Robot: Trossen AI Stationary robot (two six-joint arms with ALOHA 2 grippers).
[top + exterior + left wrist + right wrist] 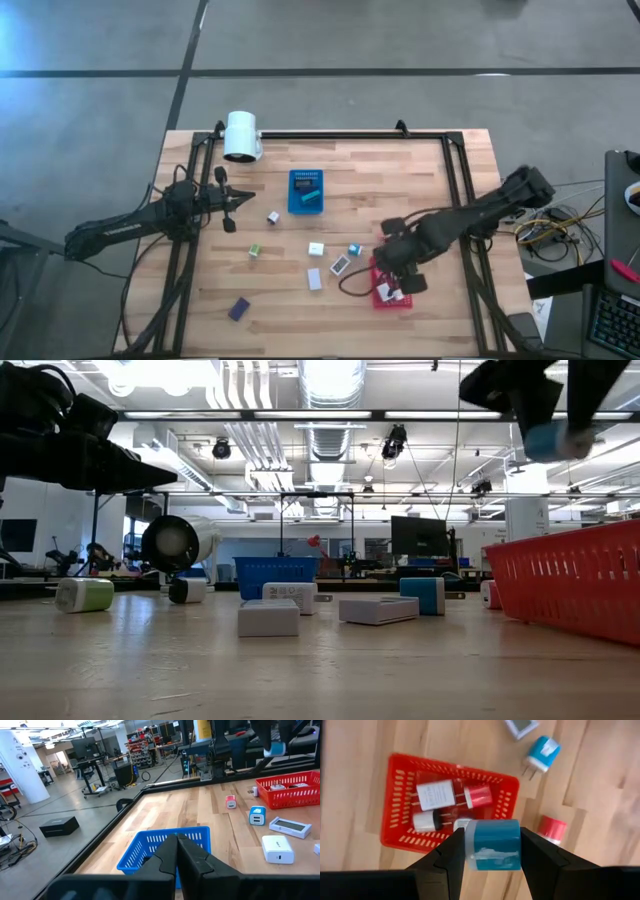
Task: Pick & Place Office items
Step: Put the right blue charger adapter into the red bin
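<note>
Two dark fingers of the right gripper (492,851) clamp a teal-and-white block (493,844), its long axis spanning the jaws, held in the air above the red tray (400,800). In the tray lie a white block (436,795) with a red one (479,796) at its end, and a white-and-black piece (427,821), all lengthwise. Beyond, on the tabletop (420,170), sit a teal plug-shaped block (542,751) and a red-and-white piece (551,828). Farthest away, the left gripper (231,205) waits beside the blue tray (306,192), jaws fully closed, empty.

Red tray (400,810), teal-and-white charger (493,844)
</note>
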